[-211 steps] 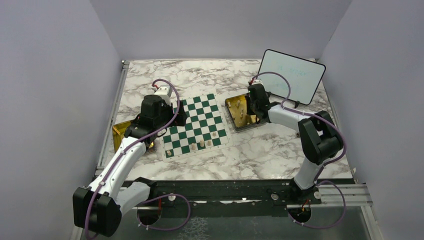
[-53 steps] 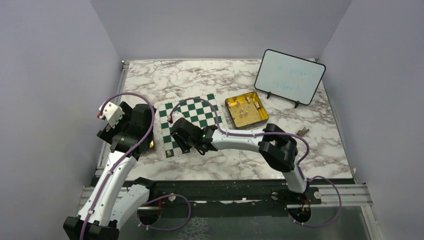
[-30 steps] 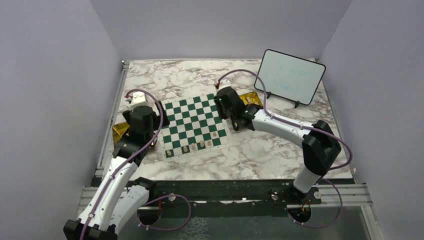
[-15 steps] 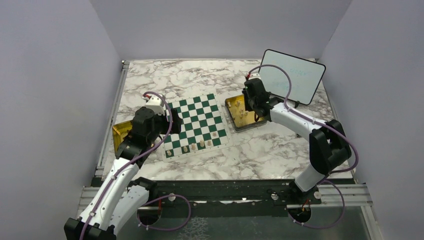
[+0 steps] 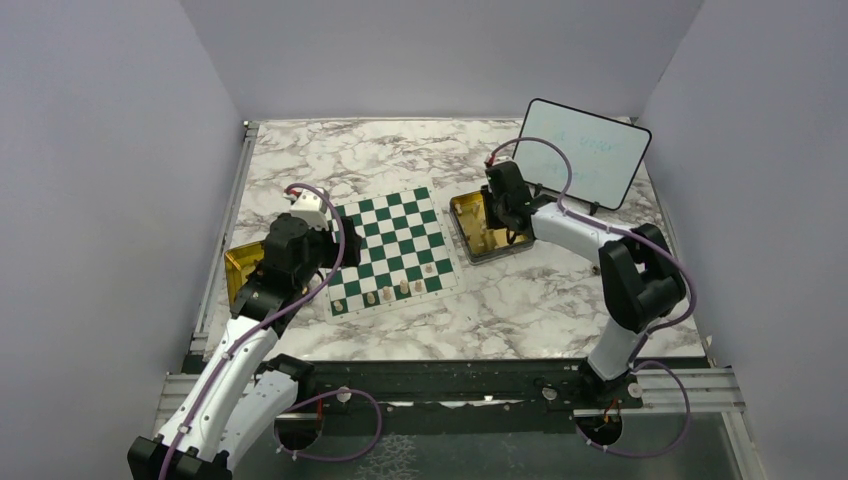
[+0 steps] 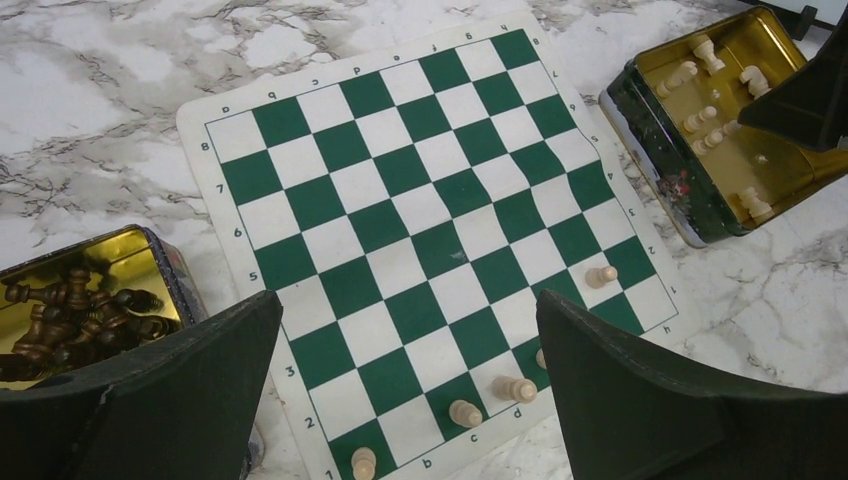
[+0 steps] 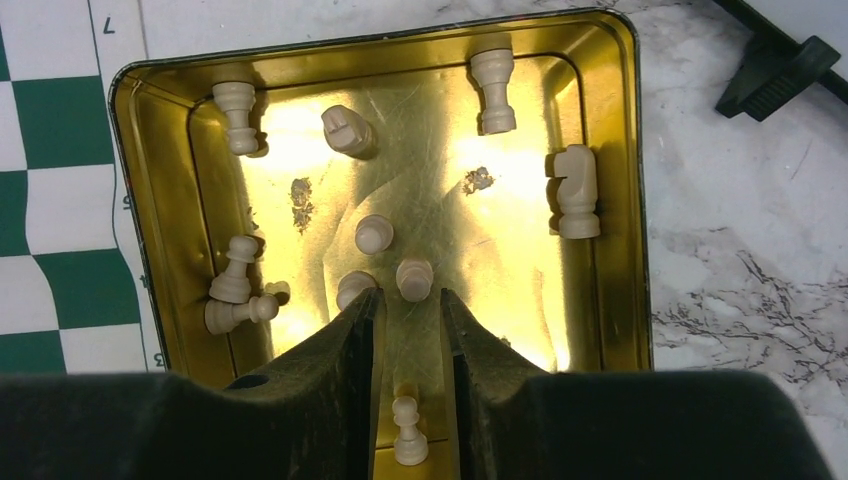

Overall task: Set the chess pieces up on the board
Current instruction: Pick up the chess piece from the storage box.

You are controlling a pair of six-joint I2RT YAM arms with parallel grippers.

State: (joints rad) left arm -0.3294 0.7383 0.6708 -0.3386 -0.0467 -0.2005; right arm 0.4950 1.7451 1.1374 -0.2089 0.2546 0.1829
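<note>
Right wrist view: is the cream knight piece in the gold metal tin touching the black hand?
Apart. The right wrist view shows bare floor of the gold metal tin between the cream knight piece and the right hand.

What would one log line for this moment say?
right fingers: slightly apart over cream pieces in gold tin | left fingers: wide open above board | board: few placed pieces near one edge

Bright, sharp, glare inside gold tin (image 7: 430, 200)

From high behind near edge of marble tabletop (image 5: 350, 150); left wrist broadly over green-and-white checkered mat (image 6: 400, 220); right wrist close above shallow gold tin (image 7: 615, 250), shared throughout.
</note>
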